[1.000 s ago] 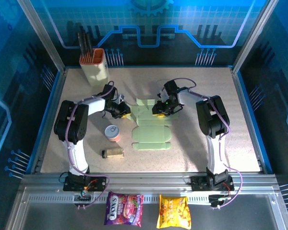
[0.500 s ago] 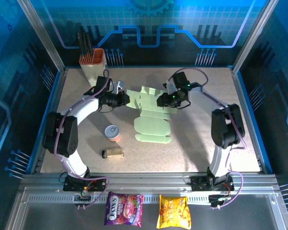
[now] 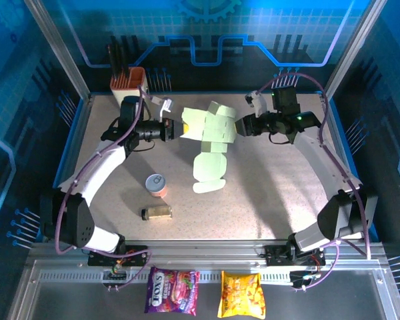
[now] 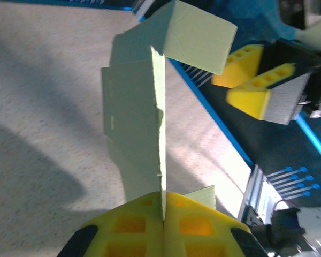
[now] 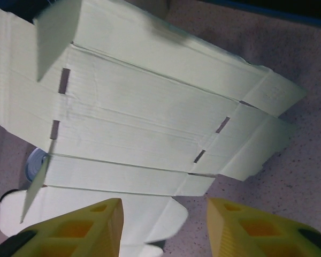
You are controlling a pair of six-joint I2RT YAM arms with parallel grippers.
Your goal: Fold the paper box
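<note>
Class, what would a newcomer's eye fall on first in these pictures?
The pale green paper box, a creased cut-out, is held up above the middle of the table. The left hand pinches its edge shut. The right hand stands open close beside it.

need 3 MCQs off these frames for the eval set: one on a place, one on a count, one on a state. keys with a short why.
1. Where on the table does the knife holder stand?
A. far left corner
B. near right corner
C. centre

2. How many snack packets lie on the ledge in front of the table?
A. one
B. two
C. four

3. What are the left fingers doing?
A. spread wide in the air
B. shut on an edge of the paper box
C. lying flat on the table

Key:
1 A: the top view shows it by the back left post.
2 B: a purple packet and a yellow packet lie side by side.
3 B: the left wrist view shows both fingers pressed together on the card's edge.
</note>
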